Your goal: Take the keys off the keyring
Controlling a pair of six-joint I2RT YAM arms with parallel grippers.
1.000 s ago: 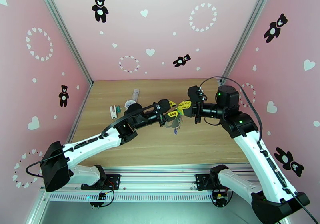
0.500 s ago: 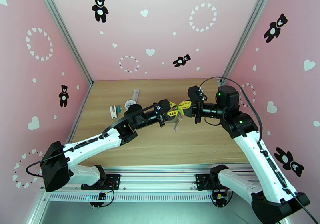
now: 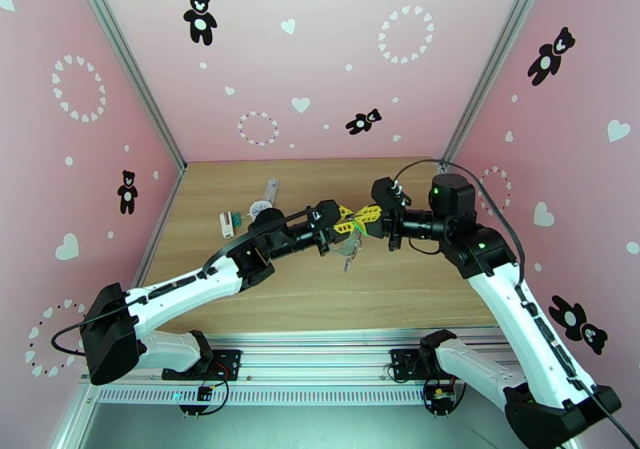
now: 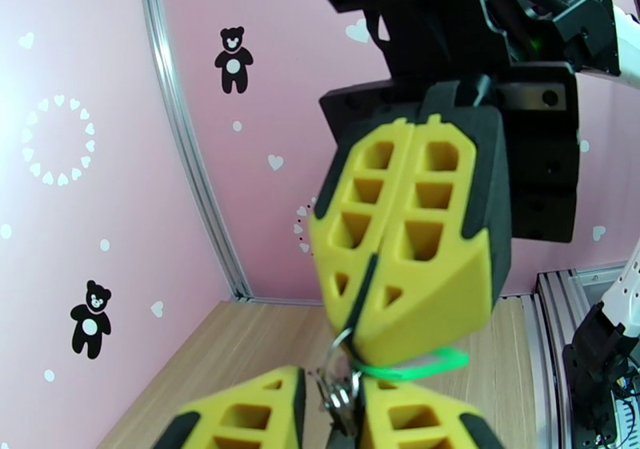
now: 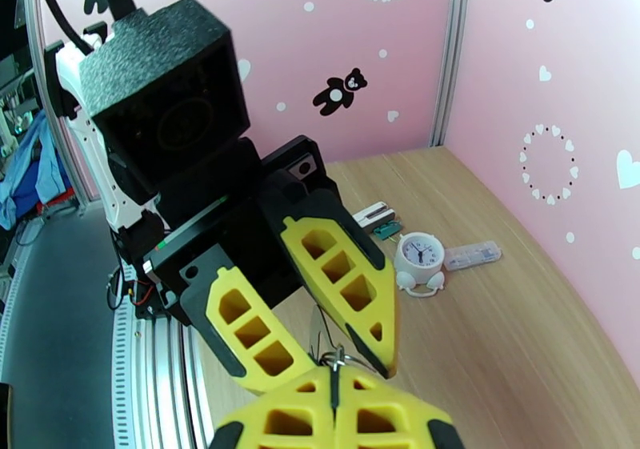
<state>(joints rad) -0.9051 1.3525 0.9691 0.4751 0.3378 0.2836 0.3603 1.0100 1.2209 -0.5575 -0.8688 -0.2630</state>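
— Two hands meet tip to tip above the middle of the desk [image 3: 416,290]. How do they stand?
— The right hand [image 3: 362,220] has its fingers [image 4: 416,234] pressed flat together. A small silvery ring of the keyring [image 4: 340,390] is nipped at their tips. The left hand [image 3: 347,220] is narrow, its fingers [image 5: 344,282] a little apart with the ring cluster between them. I cannot tell whether its pads press on the rings.
— And the keys [image 3: 347,262]?
— Hanging from the keyring just below both hands, clear of the desk. A bright green piece [image 4: 420,360] shows beside the right fingertips, too blurred to name.
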